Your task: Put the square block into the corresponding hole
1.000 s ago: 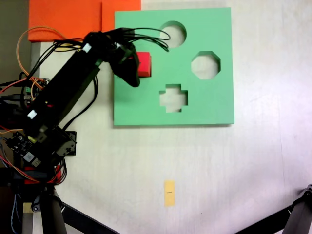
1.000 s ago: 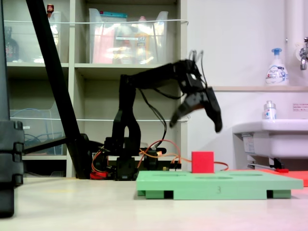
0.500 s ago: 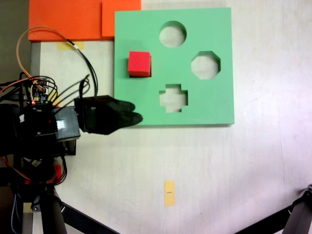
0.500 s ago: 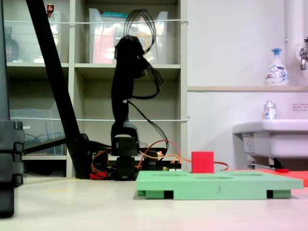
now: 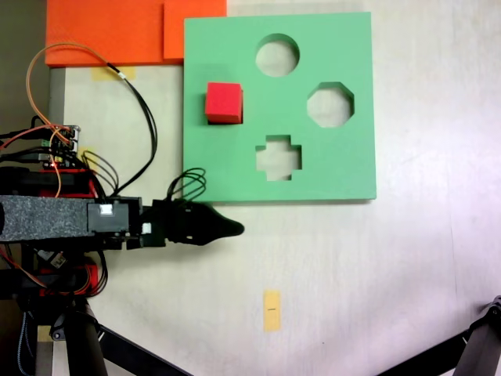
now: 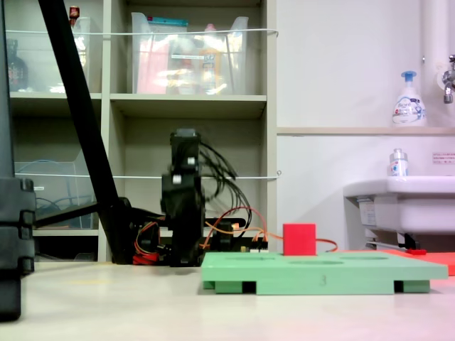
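The square block [image 5: 224,102] is a red cube standing upright in the upper left part of the green board [image 5: 329,168]. In the side-on fixed view the square block [image 6: 299,239] rises above the board's top [image 6: 355,268]. The corresponding hole is hidden under the cube, apart from a thin dark edge beside it. My gripper [image 5: 235,228] is off the board, just below its lower left corner, and points right. It holds nothing. It tapers to a single tip, so its jaws cannot be told apart. The arm [image 6: 183,206] faces the side camera end-on.
The board also has a round cutout [image 5: 277,55], an octagonal cutout [image 5: 329,105] and a cross-shaped cutout [image 5: 279,157]. Orange foam sheets [image 5: 117,31] lie at the top left. A small yellow tag [image 5: 272,310] lies on the table. Cables and the arm's base [image 5: 55,157] crowd the left side.
The gripper was open at the cube a second ago. It has drawn back off the board and swung down to below the lower left corner. The cube has not moved.
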Robot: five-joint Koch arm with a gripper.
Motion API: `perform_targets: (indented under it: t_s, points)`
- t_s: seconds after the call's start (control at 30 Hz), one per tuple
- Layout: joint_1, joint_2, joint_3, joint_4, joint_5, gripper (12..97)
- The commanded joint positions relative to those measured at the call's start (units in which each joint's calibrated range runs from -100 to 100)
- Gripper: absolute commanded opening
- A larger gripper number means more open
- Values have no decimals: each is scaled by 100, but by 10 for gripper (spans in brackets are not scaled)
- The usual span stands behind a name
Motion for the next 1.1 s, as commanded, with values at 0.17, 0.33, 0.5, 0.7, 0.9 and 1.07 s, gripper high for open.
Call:
perform_targets:
  t_s: [0.17, 0.33, 0.5, 0.7, 0.9, 1.07]
  points:
    - [-15, -68, -2038, 2123, -156, 531]
    - [-20, -68, -2038, 1083, -176, 530]
    - [-20, -68, -2038, 832, -137, 495]
    - [-5, -68, -2038, 986, -137, 494]
    - [-5, -68, -2038, 977, -137, 494]
    - [-5, -68, -2038, 977, -137, 494]
